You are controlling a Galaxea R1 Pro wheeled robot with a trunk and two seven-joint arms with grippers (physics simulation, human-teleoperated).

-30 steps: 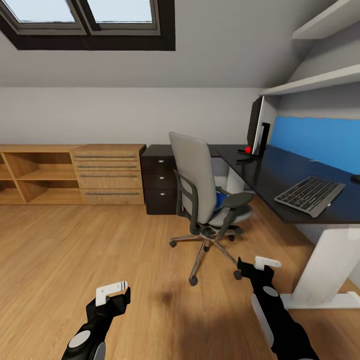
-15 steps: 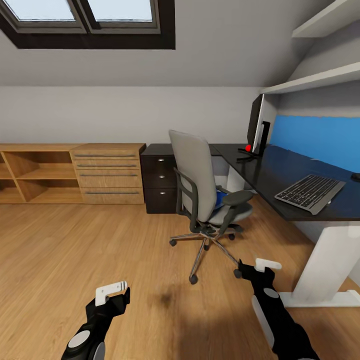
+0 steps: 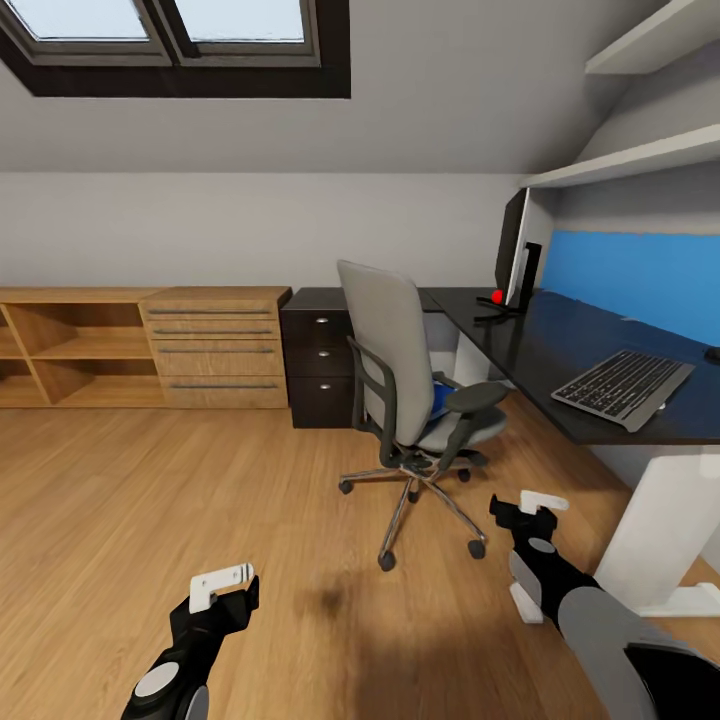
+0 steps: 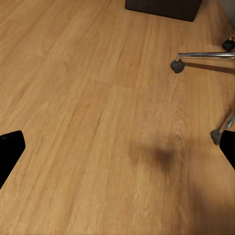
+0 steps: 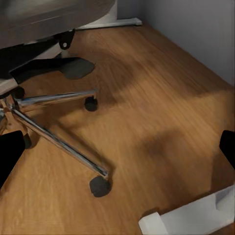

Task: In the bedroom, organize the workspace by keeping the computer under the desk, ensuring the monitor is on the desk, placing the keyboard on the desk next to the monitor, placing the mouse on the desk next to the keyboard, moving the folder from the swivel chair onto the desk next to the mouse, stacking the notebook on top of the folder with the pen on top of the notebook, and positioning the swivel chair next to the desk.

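- The swivel chair (image 3: 410, 390) stands on the wood plank floor (image 3: 150, 500) a little apart from the desk (image 3: 560, 350), its grey back turned toward the robot.
- The blue folder (image 3: 441, 397) lies on the chair's seat, mostly hidden by the backrest and armrest.
- On the desk, the monitor (image 3: 512, 252) stands edge-on near the corner, and the keyboard (image 3: 622, 387) lies near the front edge; a small dark shape at the far right may be the mouse (image 3: 711, 354).
- The left gripper (image 3: 222, 590) hangs low over bare floor, its jaws spread wide with nothing between them.
- The right gripper (image 3: 528, 508) hovers near the chair's chrome base (image 5: 58, 122), jaws likewise wide and empty.
- A light wood cabinet (image 3: 140, 345) lines the back wall.
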